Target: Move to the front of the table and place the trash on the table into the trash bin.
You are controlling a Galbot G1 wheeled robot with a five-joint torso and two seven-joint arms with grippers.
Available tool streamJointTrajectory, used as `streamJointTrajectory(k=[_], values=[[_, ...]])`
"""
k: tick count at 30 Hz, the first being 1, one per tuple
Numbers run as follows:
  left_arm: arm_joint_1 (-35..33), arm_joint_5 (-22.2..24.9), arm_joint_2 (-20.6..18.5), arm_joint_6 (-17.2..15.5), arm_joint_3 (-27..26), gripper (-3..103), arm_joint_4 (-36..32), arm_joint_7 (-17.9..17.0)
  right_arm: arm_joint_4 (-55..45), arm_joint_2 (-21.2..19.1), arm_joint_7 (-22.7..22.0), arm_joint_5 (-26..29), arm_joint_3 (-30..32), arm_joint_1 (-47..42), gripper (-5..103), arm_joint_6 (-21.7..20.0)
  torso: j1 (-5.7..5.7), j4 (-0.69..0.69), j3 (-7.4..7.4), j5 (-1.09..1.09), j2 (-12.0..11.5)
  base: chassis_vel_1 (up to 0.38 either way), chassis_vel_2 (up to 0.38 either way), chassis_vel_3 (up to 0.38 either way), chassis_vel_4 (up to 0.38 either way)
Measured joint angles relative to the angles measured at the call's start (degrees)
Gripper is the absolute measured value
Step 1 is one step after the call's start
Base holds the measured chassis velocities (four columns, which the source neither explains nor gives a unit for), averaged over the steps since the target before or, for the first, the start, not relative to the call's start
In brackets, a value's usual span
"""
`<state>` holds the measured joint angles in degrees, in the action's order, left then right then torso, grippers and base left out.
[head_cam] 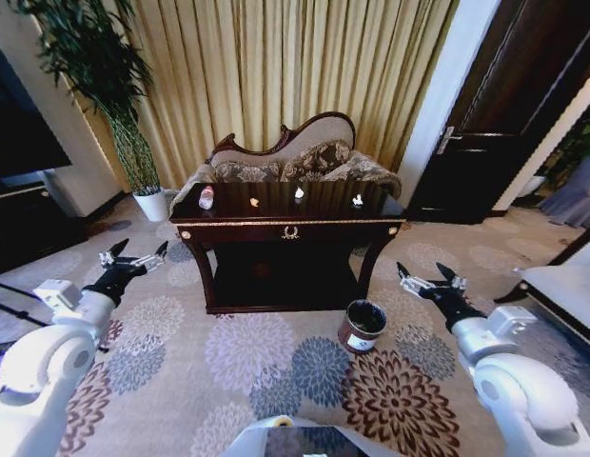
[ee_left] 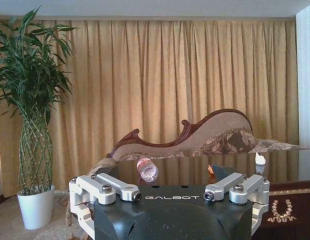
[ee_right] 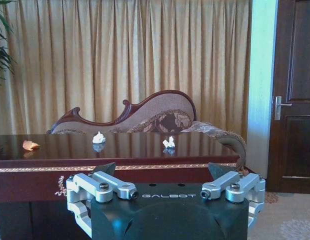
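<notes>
Trash lies in a row on the dark surface [head_cam: 371, 203]: a bottle [head_cam: 206, 197], an orange scrap [head_cam: 254, 202], two white scraps [head_cam: 299, 193]. The left tool [head_cam: 135, 255] and right tool [head_cam: 424, 277] wait low, both released and holding nothing. The trash bin [head_cam: 362, 326] stands on the carpet by the front right leg, handy for drops.

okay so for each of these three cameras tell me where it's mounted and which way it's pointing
Head view: on the robot's head, looking forward and down at the table and trash bin; both arms show, left claw and right claw open.
Left wrist view: behind the left claw, facing the table's bottle end.
Right wrist view: behind the right claw, facing the white scraps.
Shared: both wrist views see the orange scrap.
</notes>
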<state>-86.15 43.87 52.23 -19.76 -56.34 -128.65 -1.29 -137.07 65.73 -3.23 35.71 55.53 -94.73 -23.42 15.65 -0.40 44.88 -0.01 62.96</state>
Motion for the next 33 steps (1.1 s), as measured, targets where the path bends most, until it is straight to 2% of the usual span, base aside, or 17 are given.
streamJointTrajectory(k=[33], values=[[-0.14, -0.27, 0.60, 0.42, 0.16, 100, 0.21, 0.52, 0.33, 0.09, 0.19, -0.36, 0.02, 0.06, 100, 0.00, -0.01, 0.00, 0.00, 0.01, 0.00, -0.166, 0.159, 0.170, -0.169]])
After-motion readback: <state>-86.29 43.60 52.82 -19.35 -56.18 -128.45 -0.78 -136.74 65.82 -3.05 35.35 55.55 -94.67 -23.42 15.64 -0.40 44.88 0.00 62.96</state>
